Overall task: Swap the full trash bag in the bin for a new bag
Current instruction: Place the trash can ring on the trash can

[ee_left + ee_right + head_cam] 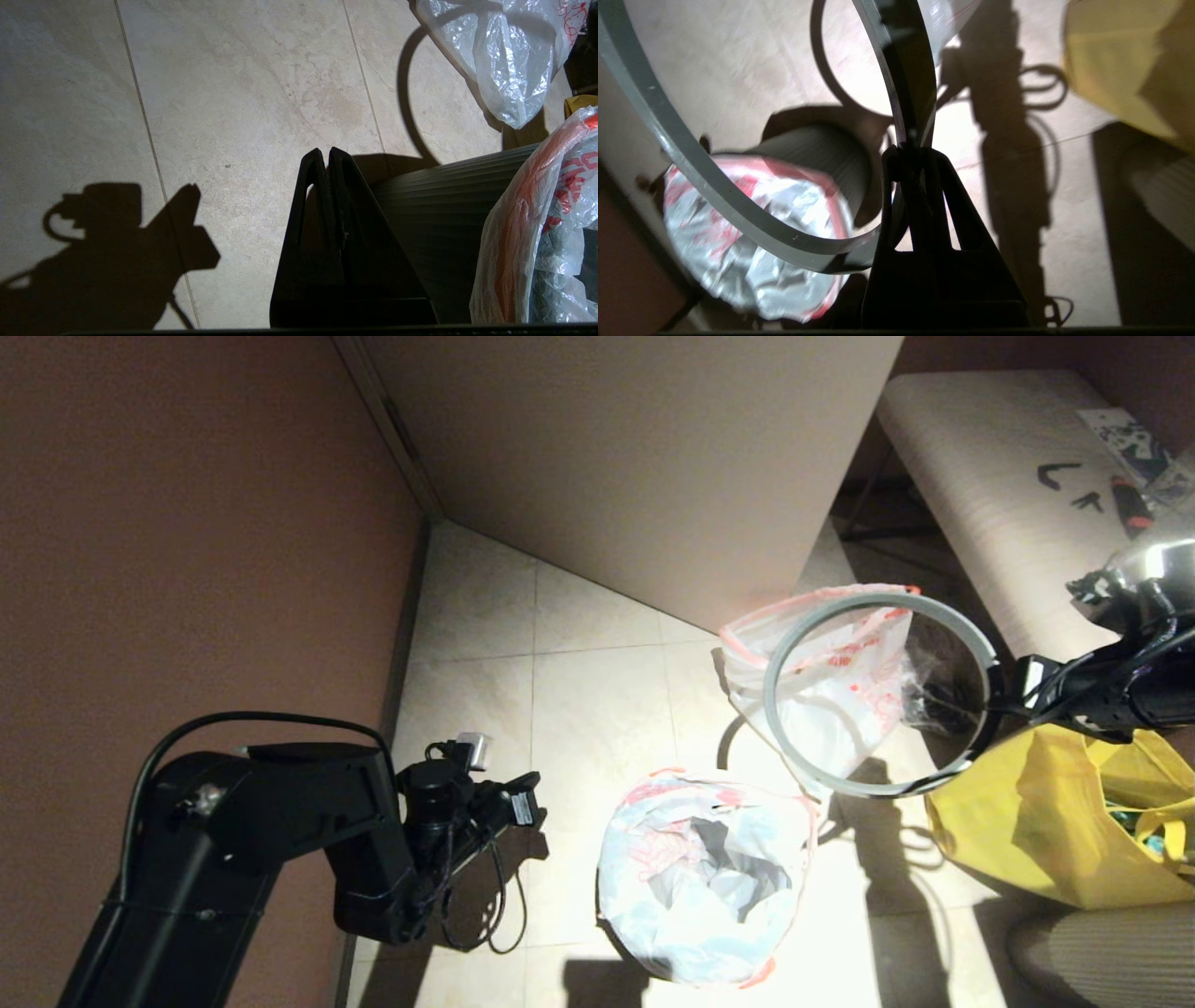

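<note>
The grey bin (444,210) stands low on the tiled floor, its ribbed wall dark. A white film bag with a red-orange hem, the full trash bag (705,868), fills the bin's mouth and folds over its edge; pale shapes show through the film. My right gripper (1004,698) is shut on the thin grey hoop (878,788) and holds it tilted in the air, up and to the right of the bin. Beyond the hoop the slack new bag (840,709) stands on the floor. My left gripper (525,803) hangs shut and empty left of the bin.
A yellow fabric tote (1027,831) sits on the floor under my right arm. A small clear bag with dark contents (938,686) shows through the hoop. A pale cabinet panel (635,457) and a bench (990,457) stand behind; a brown wall (187,523) closes the left.
</note>
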You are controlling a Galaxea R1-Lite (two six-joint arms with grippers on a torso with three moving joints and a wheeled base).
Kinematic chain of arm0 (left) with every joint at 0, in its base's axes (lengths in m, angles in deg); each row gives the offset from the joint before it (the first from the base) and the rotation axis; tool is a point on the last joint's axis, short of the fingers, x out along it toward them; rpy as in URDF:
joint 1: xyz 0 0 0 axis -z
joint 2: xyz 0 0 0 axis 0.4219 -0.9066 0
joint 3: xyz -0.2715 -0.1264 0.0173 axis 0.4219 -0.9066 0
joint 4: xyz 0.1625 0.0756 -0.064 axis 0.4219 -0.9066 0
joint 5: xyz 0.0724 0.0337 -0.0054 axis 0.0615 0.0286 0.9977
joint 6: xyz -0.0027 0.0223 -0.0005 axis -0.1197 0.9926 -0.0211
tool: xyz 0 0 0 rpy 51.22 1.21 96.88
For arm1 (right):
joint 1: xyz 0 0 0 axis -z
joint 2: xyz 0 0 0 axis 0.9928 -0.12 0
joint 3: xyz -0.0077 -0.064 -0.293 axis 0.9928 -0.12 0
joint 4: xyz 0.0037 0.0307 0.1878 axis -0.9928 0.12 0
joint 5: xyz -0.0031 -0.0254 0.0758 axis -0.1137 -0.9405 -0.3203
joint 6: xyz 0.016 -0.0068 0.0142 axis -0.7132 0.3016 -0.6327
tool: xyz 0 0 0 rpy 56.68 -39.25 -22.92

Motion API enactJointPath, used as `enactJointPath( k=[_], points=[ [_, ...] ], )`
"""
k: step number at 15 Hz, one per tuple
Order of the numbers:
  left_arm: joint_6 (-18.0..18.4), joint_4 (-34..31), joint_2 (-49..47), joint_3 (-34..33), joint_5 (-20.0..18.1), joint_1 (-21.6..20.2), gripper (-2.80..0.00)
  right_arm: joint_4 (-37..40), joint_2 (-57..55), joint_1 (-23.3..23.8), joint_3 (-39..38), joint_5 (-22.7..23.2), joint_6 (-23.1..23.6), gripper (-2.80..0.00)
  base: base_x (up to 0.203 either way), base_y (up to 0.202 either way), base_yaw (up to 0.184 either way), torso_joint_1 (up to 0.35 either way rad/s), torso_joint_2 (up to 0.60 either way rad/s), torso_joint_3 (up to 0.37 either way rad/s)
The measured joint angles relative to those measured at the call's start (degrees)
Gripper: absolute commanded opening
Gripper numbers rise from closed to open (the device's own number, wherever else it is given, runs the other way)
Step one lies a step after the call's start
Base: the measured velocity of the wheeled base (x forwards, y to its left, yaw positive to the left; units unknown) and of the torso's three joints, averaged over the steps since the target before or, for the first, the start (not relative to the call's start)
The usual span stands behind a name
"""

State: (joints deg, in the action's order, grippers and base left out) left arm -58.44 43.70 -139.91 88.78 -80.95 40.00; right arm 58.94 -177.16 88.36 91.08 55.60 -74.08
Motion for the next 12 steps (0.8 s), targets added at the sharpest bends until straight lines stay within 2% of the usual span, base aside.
enactJointPath(
  k=[4, 8, 10, 12],
  points=[
    [0.1, 0.0, 0.1, -0.2, -0.2, 0.1, -2.80, 3.6, -1.0, -9.7, -0.6, 0.9, -0.1, -2.80, 0.000, 0.000, 0.000, 0.000, 0.00, 0.000],
    [0.1, -0.1, 0.1, -0.2, -0.1, 0.1, -2.80, 2.9, -8.4, -21.1, -0.5, -4.5, 0.0, -2.80, 0.000, 0.000, 0.000, 0.000, 0.00, 0.000],
    [0.1, -0.1, 0.0, -0.1, -0.1, 0.1, -2.80, 1.6, -12.3, -24.3, -0.6, -6.5, 0.1, -2.80, 0.000, 0.000, 0.000, 0.000, 0.00, 0.000],
    [0.1, -0.1, 0.0, 0.0, -0.1, 0.1, -2.80, 0.7, -15.6, -26.2, -0.5, -6.7, 0.5, -2.80, 0.000, 0.000, 0.000, 0.000, 0.00, 0.000]
  ],
)
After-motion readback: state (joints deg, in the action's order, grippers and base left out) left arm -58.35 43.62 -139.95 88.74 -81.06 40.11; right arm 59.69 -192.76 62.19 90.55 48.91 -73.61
